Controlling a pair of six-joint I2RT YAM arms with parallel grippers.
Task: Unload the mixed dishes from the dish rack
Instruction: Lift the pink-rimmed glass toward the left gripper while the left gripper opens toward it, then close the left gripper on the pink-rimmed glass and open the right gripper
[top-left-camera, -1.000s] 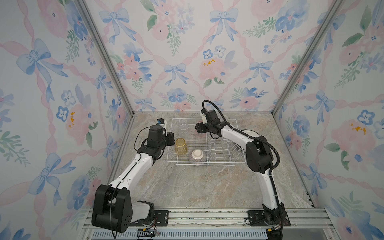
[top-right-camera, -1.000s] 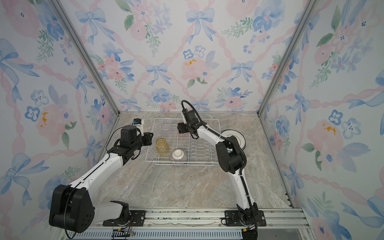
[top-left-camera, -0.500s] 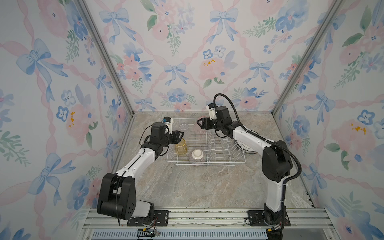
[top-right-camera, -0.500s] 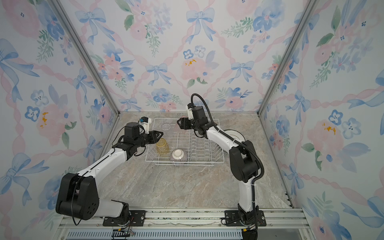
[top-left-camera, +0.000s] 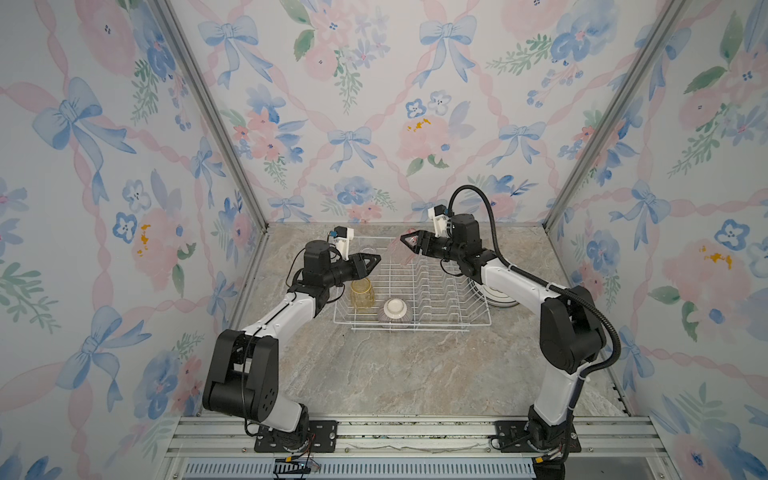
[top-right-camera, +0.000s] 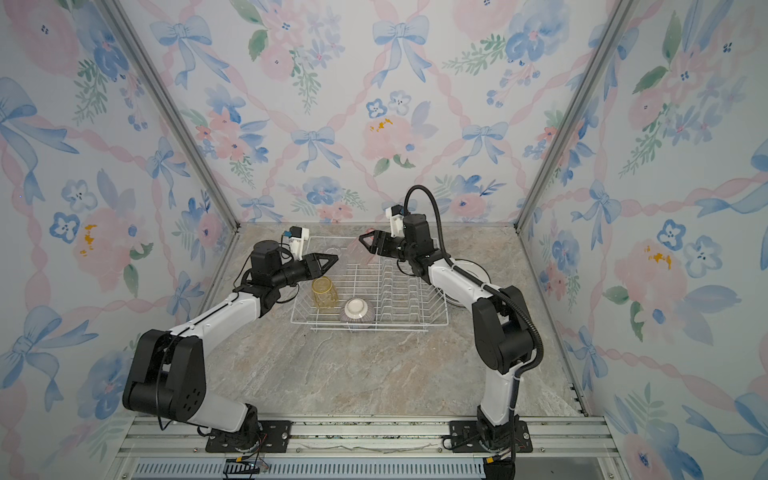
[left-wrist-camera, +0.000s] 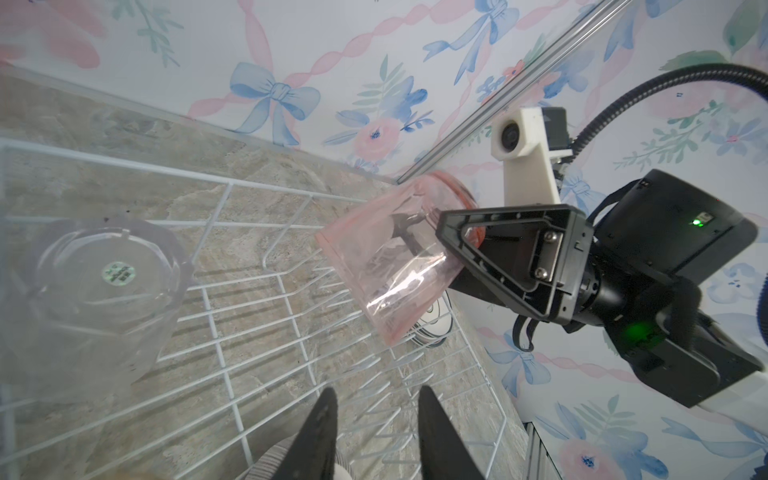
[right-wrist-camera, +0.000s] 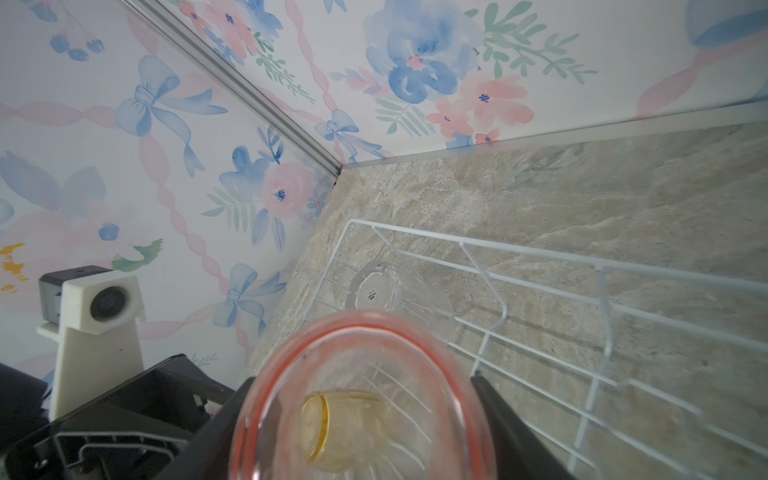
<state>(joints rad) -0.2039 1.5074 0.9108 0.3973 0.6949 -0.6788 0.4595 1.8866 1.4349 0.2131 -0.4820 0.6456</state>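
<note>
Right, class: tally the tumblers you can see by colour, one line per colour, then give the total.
yellow tumbler: 1, in the dish rack
clear tumbler: 1, in the dish rack
pink tumbler: 1, held in the right claw
Total: 3

marble table bears rack, stacked plates
</note>
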